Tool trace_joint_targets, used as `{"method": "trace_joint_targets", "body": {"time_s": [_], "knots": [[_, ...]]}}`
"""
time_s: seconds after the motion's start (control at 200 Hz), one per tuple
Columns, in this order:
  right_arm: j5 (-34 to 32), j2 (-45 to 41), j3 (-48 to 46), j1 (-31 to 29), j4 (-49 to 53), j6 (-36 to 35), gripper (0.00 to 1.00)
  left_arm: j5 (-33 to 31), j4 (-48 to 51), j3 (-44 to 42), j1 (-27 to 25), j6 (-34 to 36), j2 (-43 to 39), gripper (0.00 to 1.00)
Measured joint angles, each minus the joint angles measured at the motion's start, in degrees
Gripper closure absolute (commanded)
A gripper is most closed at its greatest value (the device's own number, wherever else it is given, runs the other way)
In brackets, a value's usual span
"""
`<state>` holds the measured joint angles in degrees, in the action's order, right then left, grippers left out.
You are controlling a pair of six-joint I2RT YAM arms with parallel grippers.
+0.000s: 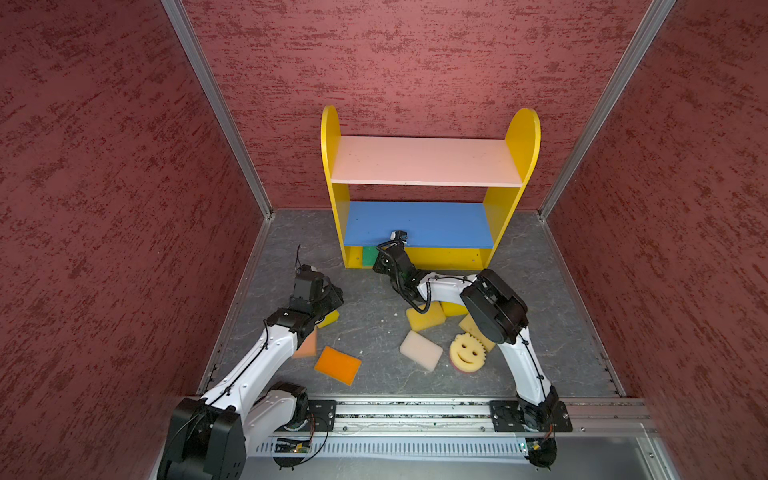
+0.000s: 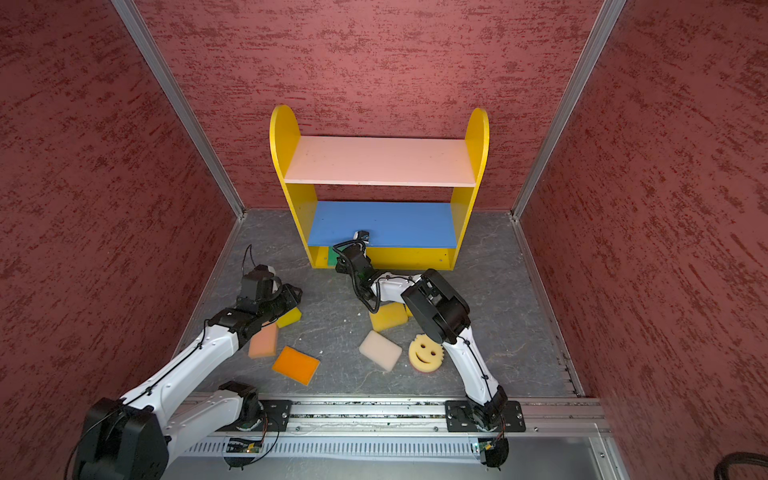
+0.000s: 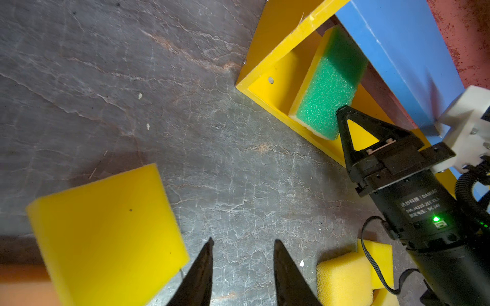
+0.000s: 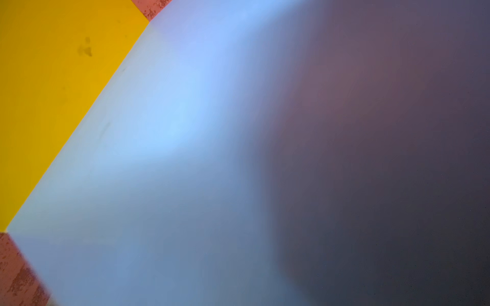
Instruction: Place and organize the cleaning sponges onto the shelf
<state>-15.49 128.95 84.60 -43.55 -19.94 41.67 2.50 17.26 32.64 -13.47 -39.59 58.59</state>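
The shelf (image 1: 424, 162) stands at the back wall, with a green-faced sponge (image 3: 328, 87) on edge in the left end of its bottom compartment (image 1: 368, 256). My right gripper (image 3: 342, 111) is shut, its tip against that sponge's near edge under the blue board (image 1: 415, 224). My left gripper (image 3: 244, 241) hovers open over bare floor with nothing between its fingers; a yellow sponge (image 3: 106, 233) lies just beside it. The right wrist view shows only the blurred blue board (image 4: 172, 132) and a yellow side panel (image 4: 53, 79), no jaws.
Loose on the floor lie a peach sponge (image 2: 263, 340), an orange one (image 1: 337, 365), a golden one (image 1: 424, 316), a cream one (image 1: 420, 350) and the round smiley sponge (image 1: 467, 351). A tan sponge (image 1: 471, 326) is partly under the right arm. Red walls enclose three sides.
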Motion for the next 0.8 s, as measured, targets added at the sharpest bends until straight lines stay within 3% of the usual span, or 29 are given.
{"method": "trace_joint_targets", "body": {"time_s": [0.331,0.796], "knots": [[-1.3,1.5,1.5,0.2,-0.9,0.3,0.84,-1.3,1.4,0.0,0.0,0.5,-1.0,0.59],[0.9,-0.4,-1.5,0.2,-1.9,-0.2,0.82,-1.7,2.8,0.0,0.0,0.5,-3.4,0.57]]}}
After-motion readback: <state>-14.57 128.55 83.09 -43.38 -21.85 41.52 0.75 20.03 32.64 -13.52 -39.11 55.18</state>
